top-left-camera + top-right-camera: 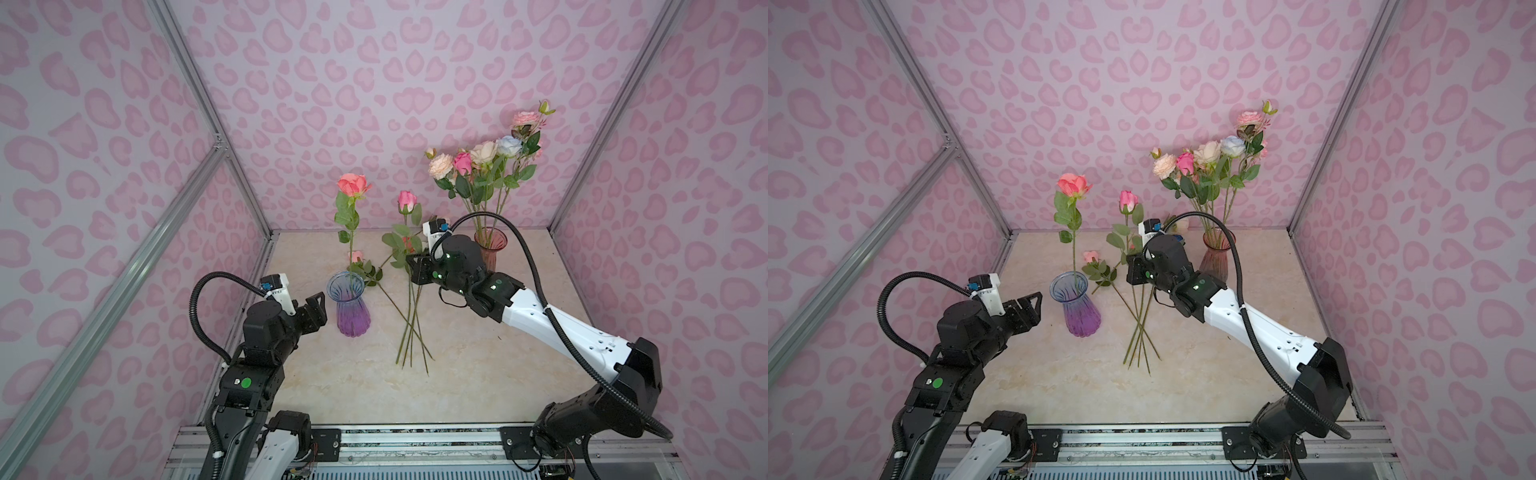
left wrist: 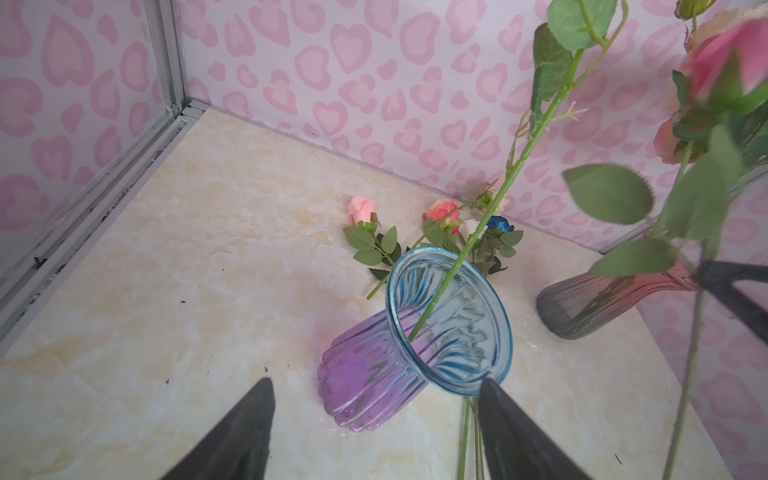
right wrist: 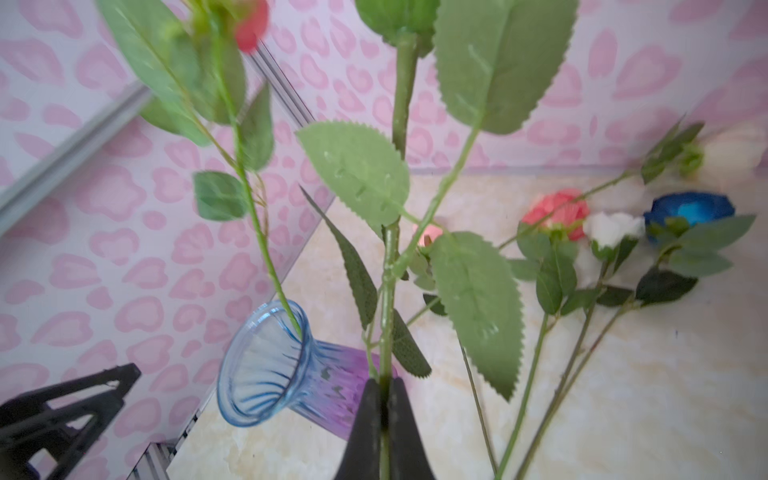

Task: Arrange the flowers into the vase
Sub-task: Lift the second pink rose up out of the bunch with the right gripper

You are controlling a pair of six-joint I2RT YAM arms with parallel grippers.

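Right arm [image 1: 561,328], reaching from the table's [image 1: 478,386] front edge, holds a pink rose [image 1: 407,201] upright.
Right gripper [image 3: 384,384] pinches its stem above mid-table; left gripper [image 1: 320,311] fingers spread, just beside the blue-purple vase [image 1: 349,309] holding one coral rose [image 1: 353,185]. Loose flowers [image 3: 557,214] lie mid-table, heads toward the back edge; a bunch [image 1: 482,162] fills the pink vase [image 1: 491,246] near the back-right corner.

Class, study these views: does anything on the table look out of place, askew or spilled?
Nothing is spilled or broken. Several loose roses lie flat on the table, stems crossed, between the upright blue-purple vase, which holds one rose, and the red vase with a bunch.
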